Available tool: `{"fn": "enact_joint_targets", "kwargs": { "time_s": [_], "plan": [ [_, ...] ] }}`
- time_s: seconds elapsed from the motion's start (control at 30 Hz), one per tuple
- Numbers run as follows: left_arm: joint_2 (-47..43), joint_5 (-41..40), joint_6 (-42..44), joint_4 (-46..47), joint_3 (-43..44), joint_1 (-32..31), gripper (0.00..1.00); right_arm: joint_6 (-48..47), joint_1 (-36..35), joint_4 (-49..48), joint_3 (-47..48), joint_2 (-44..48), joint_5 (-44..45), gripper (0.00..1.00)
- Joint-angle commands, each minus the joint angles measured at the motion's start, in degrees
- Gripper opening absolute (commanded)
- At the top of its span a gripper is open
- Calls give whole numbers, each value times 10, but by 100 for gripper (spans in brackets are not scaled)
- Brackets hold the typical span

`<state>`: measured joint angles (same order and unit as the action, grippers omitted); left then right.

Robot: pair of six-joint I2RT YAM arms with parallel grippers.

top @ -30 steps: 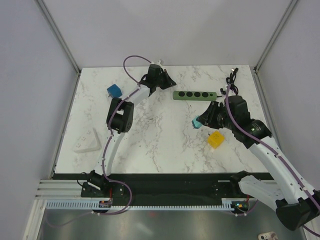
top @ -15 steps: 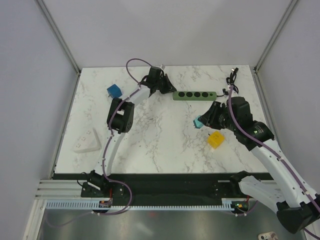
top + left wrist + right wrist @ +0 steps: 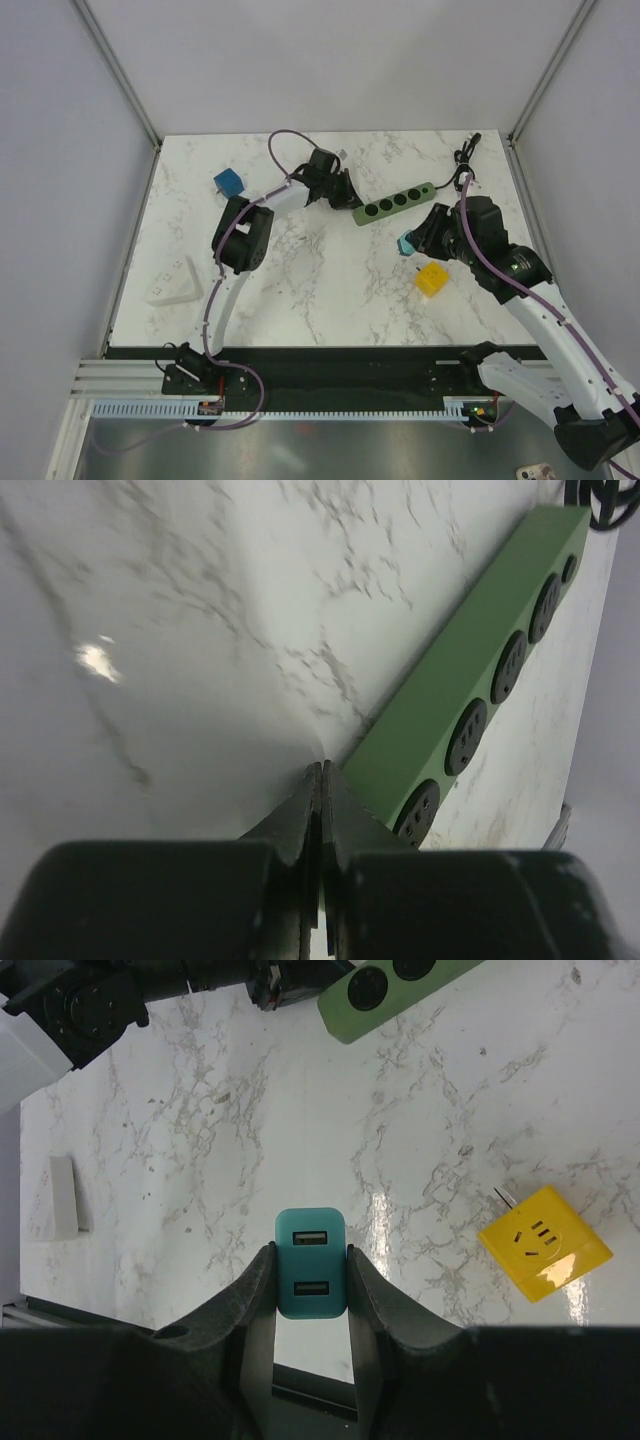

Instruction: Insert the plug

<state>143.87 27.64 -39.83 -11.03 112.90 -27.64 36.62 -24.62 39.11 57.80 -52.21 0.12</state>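
1. On the marble table (image 3: 330, 300), the task's things sat in the far right part. Both arms reached out from the near edge towards them.
2. The green power strip (image 3: 394, 203) lay flat and skewed, sockets up, its left end nearer the arms than its right. A black cable (image 3: 463, 157) was coiled at the far right corner beyond it.
3. The yellow adapter (image 3: 431, 279) rested on the table close below the right wrist. The white adapter (image 3: 172, 281) and blue cube (image 3: 228, 182) lay well apart on the left. None of these seemed to belong to this step.
4. The left gripper (image 3: 322, 780) had its fingers pressed flat together with nothing between them. The tips were low on the table at the strip's left end. I could not tell whether they touched it or stood just beside it. Judgement: the closed fingers served as a blunt pusher or stop, to turn or brace the strip for insertion.
5. The right gripper (image 3: 311, 1280) had its fingers narrowly apart, clamped on the two flanks of the teal plug (image 3: 311, 1263). The plug's USB face was towards the wrist camera, so its prongs were hidden, presumably pointing away.
6. The plug hung above the table between strip and yellow adapter, apart from both and not yet inserted. Judgement: the prongs must next be lined up over a socket on the skewed strip.
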Motion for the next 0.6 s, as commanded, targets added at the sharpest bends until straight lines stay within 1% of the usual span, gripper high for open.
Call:
{"fn": "enact_joint_targets", "kwargs": {
  "time_s": [0.0,0.17,0.27,0.37,0.43,0.47,0.53,0.57],
  "plan": [
    [-37,32,35,-26,-22,-43,2,-5,-1,5,28,-1,30,0],
    [-48,37,32,-27,-34,-58,2,-3,0,10,31,2,44,0],
    [-75,27,31,-23,-67,-69,2,-1,0,11,28,-1,67,0],
    [-104,26,18,-6,-115,-80,2,-1,0,9,33,-16,79,0],
    [-126,29,-5,31,-166,-87,2,-8,1,10,41,-36,91,0],
    [-152,30,-14,46,-211,-92,2,-10,0,10,50,-43,98,0],
    [-180,29,-42,92,-254,-94,2,-15,0,10,60,-65,135,0],
    [-210,27,-48,99,-282,-94,2,-15,0,10,72,-72,149,0]
  ]
}}
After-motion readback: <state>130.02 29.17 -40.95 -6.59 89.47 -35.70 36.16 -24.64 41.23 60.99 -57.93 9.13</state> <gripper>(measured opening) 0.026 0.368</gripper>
